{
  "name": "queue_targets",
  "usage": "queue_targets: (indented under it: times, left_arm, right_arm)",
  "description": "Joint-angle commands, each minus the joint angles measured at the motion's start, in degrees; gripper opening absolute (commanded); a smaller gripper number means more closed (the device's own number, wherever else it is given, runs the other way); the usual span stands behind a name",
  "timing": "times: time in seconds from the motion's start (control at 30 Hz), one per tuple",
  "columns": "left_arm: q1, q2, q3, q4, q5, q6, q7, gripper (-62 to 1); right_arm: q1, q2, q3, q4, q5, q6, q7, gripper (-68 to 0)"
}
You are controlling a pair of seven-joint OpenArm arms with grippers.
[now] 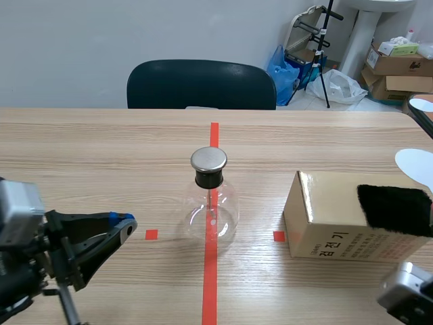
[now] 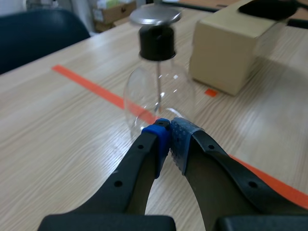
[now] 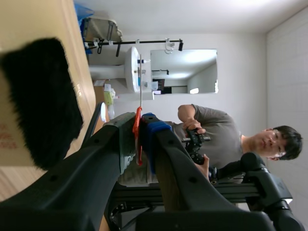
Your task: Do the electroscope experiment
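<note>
The electroscope [image 1: 211, 206], a clear flask with a black stopper and a flat metal cap [image 1: 208, 160], stands upright on the orange-red centre line [image 1: 210, 277] in the middle of the table, its long axis vertical, so the cap faces straight up. The left gripper [image 2: 169, 132] lies low at the flask's left, with the glass directly ahead of its tips and near them. Its two pads, one blue and one grey, are pressed together and hold nothing. To the flask's right, apart from it, sits a cardboard box [image 1: 325, 223] with a black fur pad [image 1: 392, 208] lying on its top. The right gripper [image 3: 142, 120] is turned on its side beside that fur. Its jaws are nearly closed on a thin red-orange piece [image 3: 137, 132], and I cannot tell what it is. The flask does not appear in the right wrist view, so that gripper points away from it. By my reading the left arm is much the nearer to the glass, but whatever goes to the cap must come down from above, across the gap from the box side.
</note>
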Motion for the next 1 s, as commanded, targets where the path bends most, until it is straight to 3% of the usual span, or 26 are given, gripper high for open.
queue_targets:
  times: [0.0,0.17,0.3,0.47,0.8,0.87,0.9,0.97]
  left_arm:
    - [3.78,-0.48,-2.4,4.17,-0.15,-1.36,-1.64,-57.7]
    - [15.69,-1.29,-12.28,16.5,0.94,-9.31,-1.62,-57.7]
    - [23.1,-1.27,-19.02,25.07,2.16,-15.65,-1.64,-57.7]
    - [27.17,-0.79,-23.61,30.51,2.19,-15.65,-2.67,-57.8]
    - [27.15,-0.79,-24.96,30.73,2.45,-15.65,-2.6,-57.7]
    - [27.15,-0.79,-25.22,30.73,3.93,-15.65,-2.62,-51.9]
    - [27.15,-0.79,-25.31,30.73,5.14,-15.65,-2.62,-44.3]
    - [27.15,-0.79,-25.33,30.73,6.99,-15.65,-2.62,-21.9]
  right_arm:
    - [0.44,0.13,0.63,-1.14,1.46,-3.47,1.77,-66.5]
    - [2.32,0.13,2.69,-5.77,2.73,-3.47,6.58,-66.5]
    - [4.44,0.15,3.04,-9.31,2.36,-3.47,7.04,-66.5]
    - [6.19,0.15,3.04,-12.46,0.35,-3.47,7.58,-66.5]
    - [6.73,0.15,2.95,-16.22,-2.03,-3.47,8.04,-66.5]
    - [6.71,0.15,2.95,-16.41,-2.05,-3.47,8.09,-66.5]
    - [6.71,0.15,2.91,-16.41,-2.4,-3.47,8.46,-66.5]
    - [6.71,0.15,2.91,-16.41,-3.28,-3.47,10.73,-66.5]
